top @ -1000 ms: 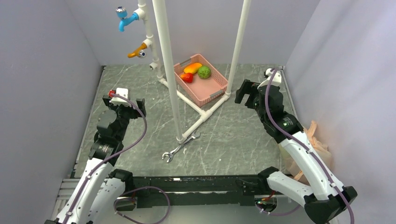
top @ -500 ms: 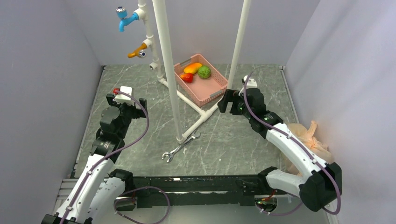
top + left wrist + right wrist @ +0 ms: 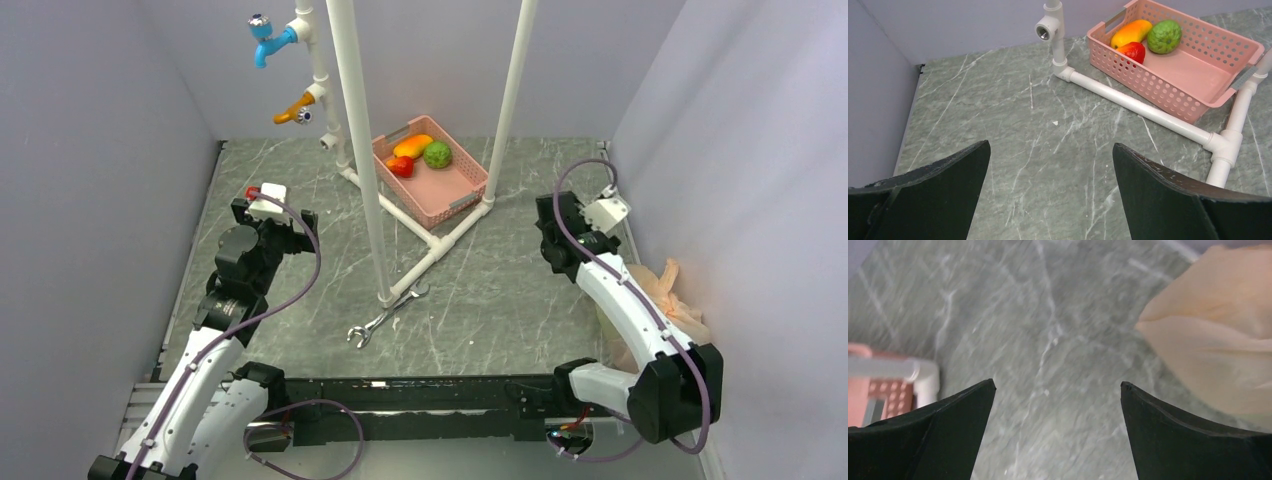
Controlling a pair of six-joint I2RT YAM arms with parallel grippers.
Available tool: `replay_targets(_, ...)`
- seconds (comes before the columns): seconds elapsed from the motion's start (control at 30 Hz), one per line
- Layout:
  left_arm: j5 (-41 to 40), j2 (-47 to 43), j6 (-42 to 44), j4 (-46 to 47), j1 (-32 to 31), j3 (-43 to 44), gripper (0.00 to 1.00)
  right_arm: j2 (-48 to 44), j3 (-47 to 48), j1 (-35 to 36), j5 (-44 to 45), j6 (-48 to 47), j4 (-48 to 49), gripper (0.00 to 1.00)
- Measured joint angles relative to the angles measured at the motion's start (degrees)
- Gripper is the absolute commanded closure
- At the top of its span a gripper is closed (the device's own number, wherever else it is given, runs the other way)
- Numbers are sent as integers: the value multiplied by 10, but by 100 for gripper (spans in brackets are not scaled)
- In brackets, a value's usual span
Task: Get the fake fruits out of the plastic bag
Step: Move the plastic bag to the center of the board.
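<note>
The plastic bag (image 3: 672, 297) is a crumpled peach-beige heap at the table's right edge, beside my right arm. It fills the right side of the right wrist view (image 3: 1218, 335). No grapes or yellow mango show; the bag's inside is hidden. My right gripper (image 3: 551, 243) is open and empty over bare table, left of the bag and apart from it; in its own view (image 3: 1058, 383) the jaws stand wide. My left gripper (image 3: 298, 222) is open and empty at mid-left, above bare table (image 3: 1050, 145).
A pink slotted basket (image 3: 462, 190) at the back holds an orange elongated fruit (image 3: 1131, 33), a green fruit (image 3: 1164, 35) and a red one (image 3: 1132, 50). A white pipe frame (image 3: 432, 243) with uprights stands mid-table. A wrench (image 3: 384, 313) lies by its foot. Walls close both sides.
My right arm has swung from near the basket to the right and turned toward the bag. My left gripper stayed about where it was. Both stay open.
</note>
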Motion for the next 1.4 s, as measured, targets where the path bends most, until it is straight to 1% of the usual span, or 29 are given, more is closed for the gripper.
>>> replay_targets(0.07,3,0,0,-1,0,0,1,-8,-8,-27,21,-10,5,1)
replay_targets(0.17,6,0,0,-3,0,0,1,-46,-35,-47,44,-12,6,1)
replay_targets(0.3,8,0,0,-3,0,0,1,-77,-38,-83,87,25,-33,2)
replay_targets(0.43,8,0,-1,-3,0,0,1,-82,-27,-140,130,61,-85,9)
replay_targets(0.57,8,0,-2,-6,-1,0,1,-98,-22,-176,153,80,-106,8)
replay_targets(0.7,8,0,-2,-9,-8,0,1,-107,-22,-204,153,88,-108,1)
replay_targets(0.73,7,0,-2,-13,-11,1,1,-106,-22,-210,153,90,-108,1)
replay_targets(0.93,-2,4,4,-25,-33,12,1,-92,-39,-233,152,100,-96,1)
replay_targets(1.03,-9,5,9,-28,-37,16,1,-62,-49,-250,139,113,-93,1)
replay_targets(1.17,-20,5,13,-28,-42,16,1,-24,-51,-256,125,137,-98,1)
replay_targets(1.3,-24,7,13,-28,-46,16,1,-21,-63,-256,118,145,-98,3)
replay_targets(1.4,-24,11,13,-28,-46,16,1,-23,-65,-255,106,143,-96,1)
